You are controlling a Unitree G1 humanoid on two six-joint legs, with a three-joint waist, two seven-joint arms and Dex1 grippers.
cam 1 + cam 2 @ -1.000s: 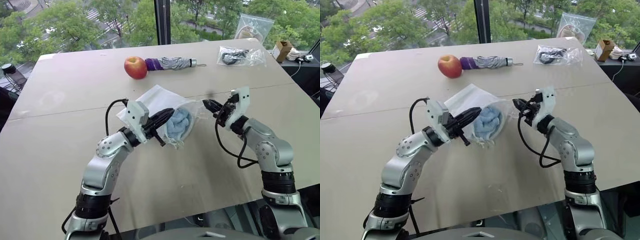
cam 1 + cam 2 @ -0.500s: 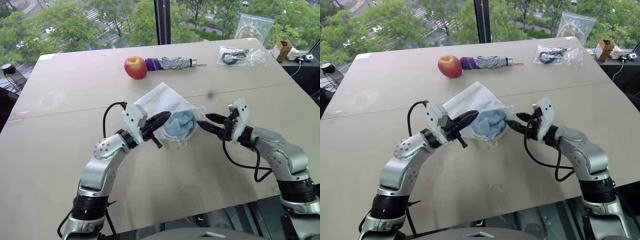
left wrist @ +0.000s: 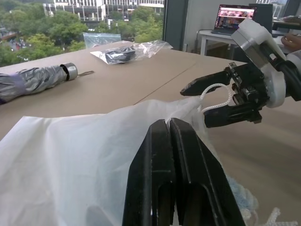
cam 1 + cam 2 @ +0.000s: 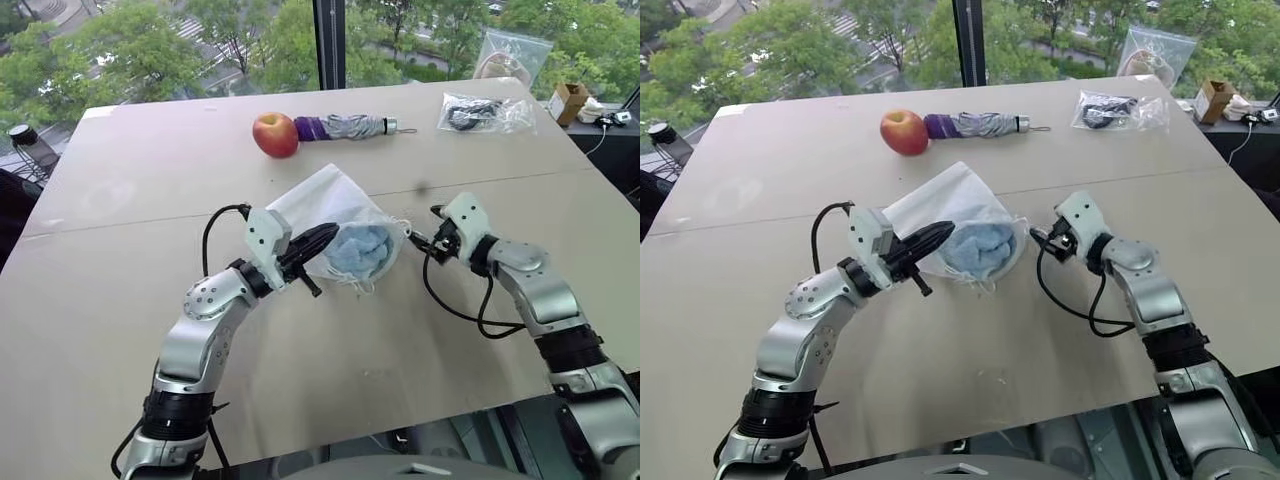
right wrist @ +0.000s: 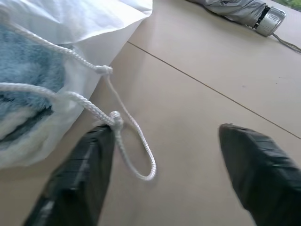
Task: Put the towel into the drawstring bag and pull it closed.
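The broad tan counter (image 4: 120, 300) is running past the lower edge of the head views. At mid-frame the thin white semi-translucent drawstring bag (image 4: 325, 200) is lying on it with its mouth facing right. The small light-blue fluffy towel (image 4: 362, 250) is sitting inside that mouth, partly veiled by the fabric, so its folds are hard to make out.

The left gripper (image 4: 322, 240) is pressing its black jaws together over the bag beside its mouth, holding nothing; the left wrist view is showing them tight with white cloth lying smooth behind them. The right gripper (image 3: 200, 104) is sitting just right of the bag's mouth. In the head views its jaws are too small to read, but both wrist views are showing them parted, with the thin white cord loop (image 5: 134, 150) lying between them, not pinched.

In the upper middle of the frame, a red apple (image 4: 274, 135) is touching a folded purple-and-grey umbrella (image 4: 345, 126). At upper right a clear plastic bag (image 4: 480, 112) is holding dark contents that cannot be identified.
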